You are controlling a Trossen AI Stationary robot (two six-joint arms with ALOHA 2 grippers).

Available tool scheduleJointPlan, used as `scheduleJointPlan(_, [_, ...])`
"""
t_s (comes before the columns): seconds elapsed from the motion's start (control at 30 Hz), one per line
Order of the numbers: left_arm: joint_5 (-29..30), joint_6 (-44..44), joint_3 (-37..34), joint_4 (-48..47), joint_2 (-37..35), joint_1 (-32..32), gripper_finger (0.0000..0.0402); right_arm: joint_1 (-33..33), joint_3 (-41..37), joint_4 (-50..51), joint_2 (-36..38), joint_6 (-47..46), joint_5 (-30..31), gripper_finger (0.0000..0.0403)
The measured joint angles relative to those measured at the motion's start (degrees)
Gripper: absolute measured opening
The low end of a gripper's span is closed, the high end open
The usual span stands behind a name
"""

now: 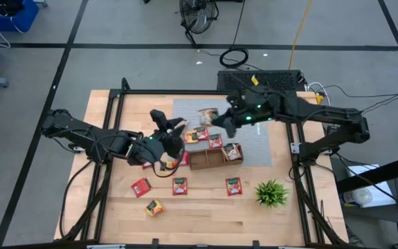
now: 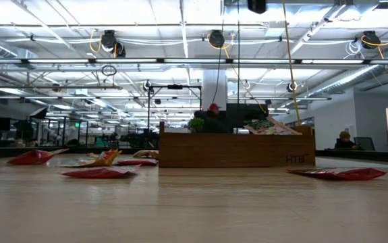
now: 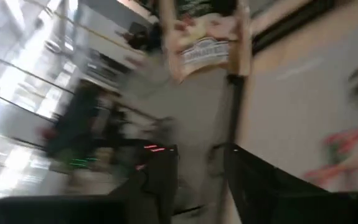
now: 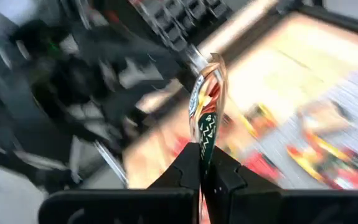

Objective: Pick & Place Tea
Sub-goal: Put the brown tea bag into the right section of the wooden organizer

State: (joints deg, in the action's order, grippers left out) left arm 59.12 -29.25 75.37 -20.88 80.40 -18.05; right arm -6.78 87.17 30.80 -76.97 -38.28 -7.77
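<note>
Several tea sachets lie flat on the wooden table: red ones and an orange-yellow one. Others sit in and beside the brown wooden tray. My right gripper hovers over the grey mat behind the tray, shut on a pale sachet with green and red print. My left gripper is open just left of the tray, above the table, with nothing between its fingers. A pale sachet shows ahead of it. My right gripper pinches the sachet by one edge between its two fingers. The sachet sticks out past the fingertips, seen edge-on in the wrist view. It is lifted clear of the mat and the tray.
A spiky green plant stands near the table's right near corner. The grey mat lies under the tray's far side. More red sachets lie flat in the low view. Bare wood stretches along the near edge.
</note>
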Motion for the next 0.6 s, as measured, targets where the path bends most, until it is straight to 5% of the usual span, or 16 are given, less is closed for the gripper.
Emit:
scheduleJointPlan(0.3, [-21.90, 37.29, 0.00, -2.21, 0.00, 3.77, 0.0221, -5.82, -0.02, 6.96, 4.11, 11.83, -8.93, 0.0000])
scheduleJointPlan(0.43, [-33.29, 45.16, 0.00, -2.08, 0.00, 5.94, 0.0233, -7.44, -0.02, 11.64, 3.57, 18.53, -12.05, 0.0000])
scheduleJointPlan(0.6, [-37.20, 51.39, 0.00, -1.43, 0.00, 7.20, 0.0234, -8.29, 0.08, 19.92, 2.75, 26.19, -12.05, 0.0000])
